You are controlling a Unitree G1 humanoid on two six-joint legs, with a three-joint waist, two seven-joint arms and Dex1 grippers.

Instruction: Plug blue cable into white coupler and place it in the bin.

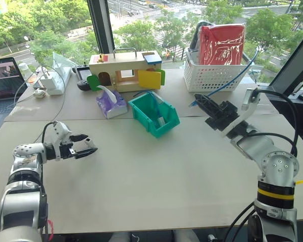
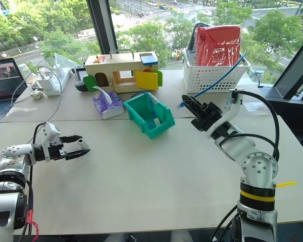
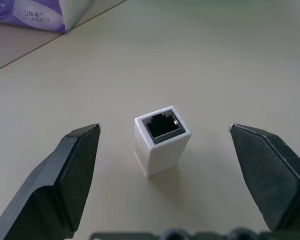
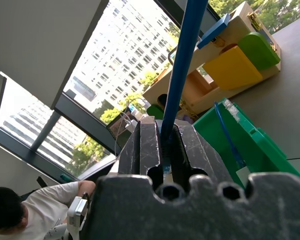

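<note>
The white coupler (image 3: 162,137) stands upright on the table with its dark socket facing up, between the two fingers of my left gripper (image 3: 165,127). That gripper is open and touches nothing; it hovers low over the table's left side (image 1: 83,146). My right gripper (image 1: 199,99) is raised on the right, shut on the blue cable (image 4: 182,65) near its end. The cable runs from the gripper up and to the right, over the basket (image 1: 232,80). The teal bin (image 1: 154,115) sits between the two grippers, further back, with a blue cable and a small white piece inside.
A white lattice basket (image 1: 217,75) with a red bag stands at the back right. A wooden toy house (image 1: 123,70) sits behind the bin, and a purple tissue pack (image 1: 111,103) sits to the left of the bin. A laptop (image 1: 2,85) and power strip (image 1: 53,80) are at the far left. A person (image 4: 20,210) sits nearby.
</note>
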